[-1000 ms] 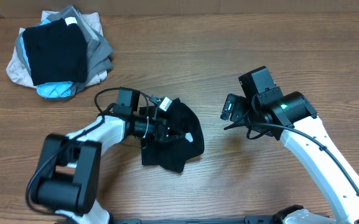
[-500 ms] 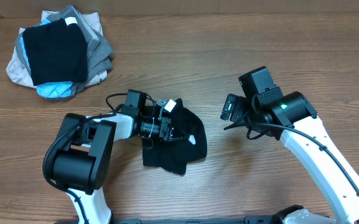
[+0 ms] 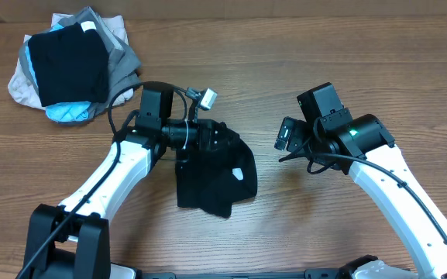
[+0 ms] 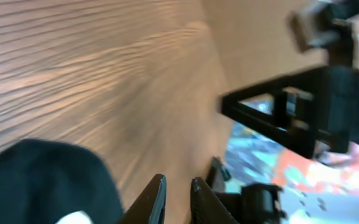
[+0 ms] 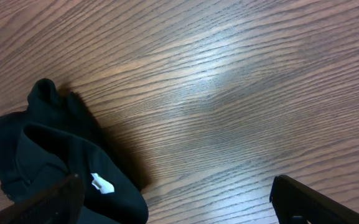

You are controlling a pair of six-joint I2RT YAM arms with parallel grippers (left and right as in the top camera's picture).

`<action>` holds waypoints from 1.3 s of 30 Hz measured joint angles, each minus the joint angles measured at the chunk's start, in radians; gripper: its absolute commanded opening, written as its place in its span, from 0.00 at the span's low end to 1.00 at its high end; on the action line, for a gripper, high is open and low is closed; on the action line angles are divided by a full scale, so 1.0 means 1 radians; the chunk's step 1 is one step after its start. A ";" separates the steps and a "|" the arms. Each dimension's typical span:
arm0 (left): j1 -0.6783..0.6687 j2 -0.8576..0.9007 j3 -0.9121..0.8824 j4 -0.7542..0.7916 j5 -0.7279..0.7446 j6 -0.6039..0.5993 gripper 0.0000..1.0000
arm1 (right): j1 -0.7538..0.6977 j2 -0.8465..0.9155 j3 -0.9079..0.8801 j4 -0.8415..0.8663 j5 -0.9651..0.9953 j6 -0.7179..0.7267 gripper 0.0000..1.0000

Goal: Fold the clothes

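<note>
The clothes are one black shirt (image 3: pixel 211 180), lying bunched on the wooden table between the two arms, a small white mark on its right side. My left gripper (image 3: pixel 227 139) hovers at the shirt's far edge. In the blurred left wrist view its fingertips (image 4: pixel 178 180) stand a narrow gap apart with bare wood between them, and the shirt (image 4: pixel 42 180) lies to their lower left. My right gripper (image 3: pixel 283 136) is wide open to the right of the shirt, holding nothing. In the right wrist view the shirt (image 5: pixel 42 162) with its white tag (image 5: pixel 102 184) sits by the left finger.
A stacked pile of black, grey, beige and light-blue garments (image 3: pixel 72 66) lies at the far left corner of the table. Bare wood (image 3: pixel 285 62) stretches across the far side and between the shirt and the right arm.
My left arm has swung toward the far side and its gripper has lifted off the middle of the shirt, its jaws parting slightly. The right arm has not moved.
</note>
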 measured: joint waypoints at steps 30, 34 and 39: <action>0.014 0.209 0.131 0.080 0.031 -0.038 0.96 | 0.000 0.000 0.000 0.001 0.000 0.000 1.00; 0.016 0.048 0.150 0.040 0.041 -0.045 1.00 | 0.000 0.000 0.000 -0.002 0.000 0.000 1.00; 0.018 -0.142 0.156 -0.136 0.031 -0.014 1.00 | 0.000 0.000 0.000 -0.018 -0.023 0.000 1.00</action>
